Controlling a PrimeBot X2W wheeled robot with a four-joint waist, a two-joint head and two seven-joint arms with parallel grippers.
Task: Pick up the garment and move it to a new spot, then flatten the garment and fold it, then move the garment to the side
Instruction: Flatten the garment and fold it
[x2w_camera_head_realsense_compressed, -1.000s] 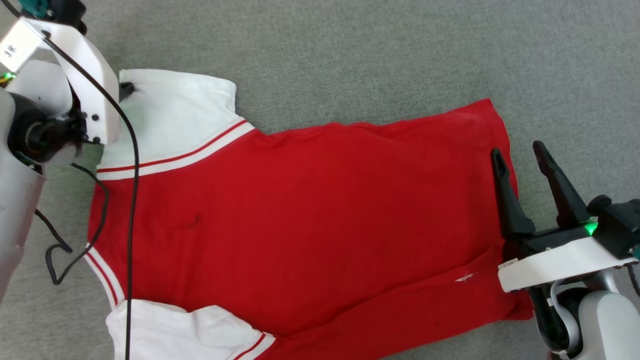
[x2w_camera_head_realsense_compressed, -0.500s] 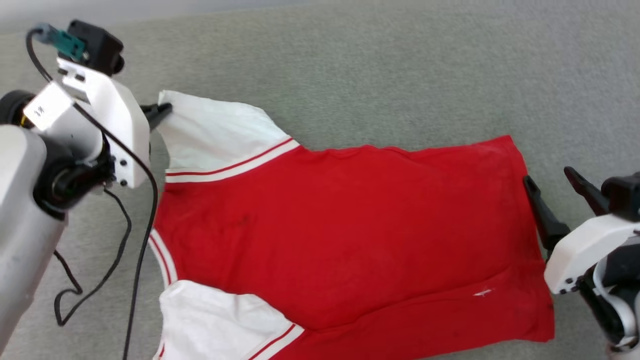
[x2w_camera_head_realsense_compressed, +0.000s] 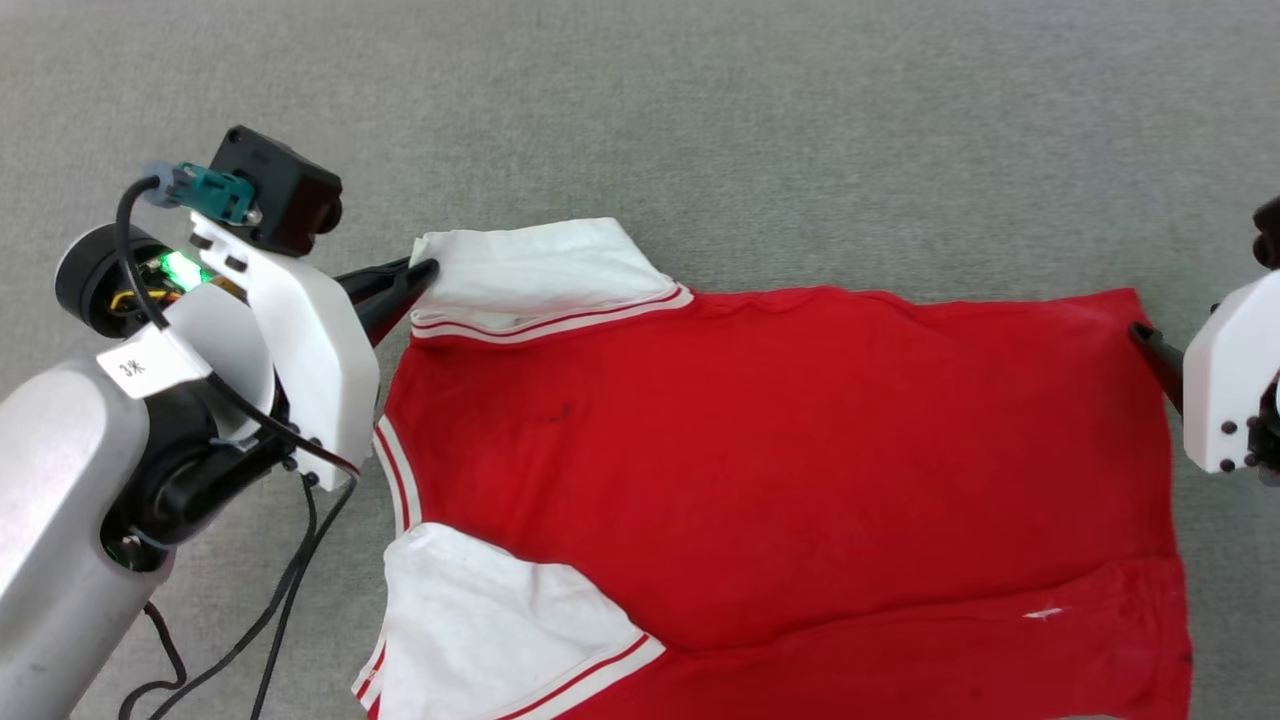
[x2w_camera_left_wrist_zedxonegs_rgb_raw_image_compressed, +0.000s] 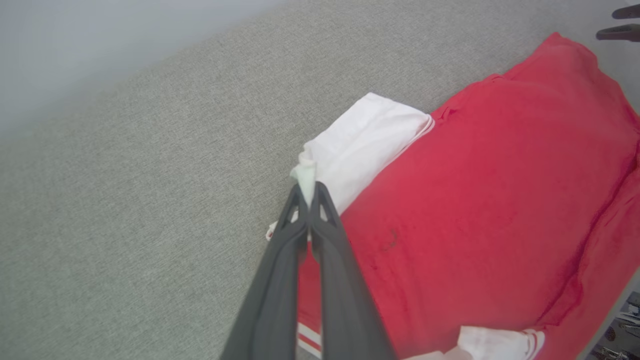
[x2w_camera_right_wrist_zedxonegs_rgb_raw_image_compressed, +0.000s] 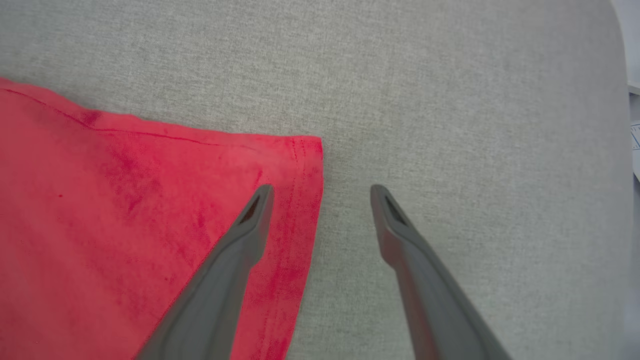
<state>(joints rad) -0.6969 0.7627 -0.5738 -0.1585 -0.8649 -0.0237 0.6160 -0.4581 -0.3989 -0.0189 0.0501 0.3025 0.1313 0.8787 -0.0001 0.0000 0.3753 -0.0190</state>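
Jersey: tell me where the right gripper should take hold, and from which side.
Grip the far hem corner of the jersey, coming in from the carpet side. The hem lies flat there with a free edge, and the open right gripper straddles it, one finger over cloth, the other over carpet. Slide low, probably, to get under the edge.

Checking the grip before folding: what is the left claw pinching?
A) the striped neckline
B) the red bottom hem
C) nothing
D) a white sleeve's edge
D: the left claw is shut on the bunched edge of the short white sleeve of the soft red jersey.
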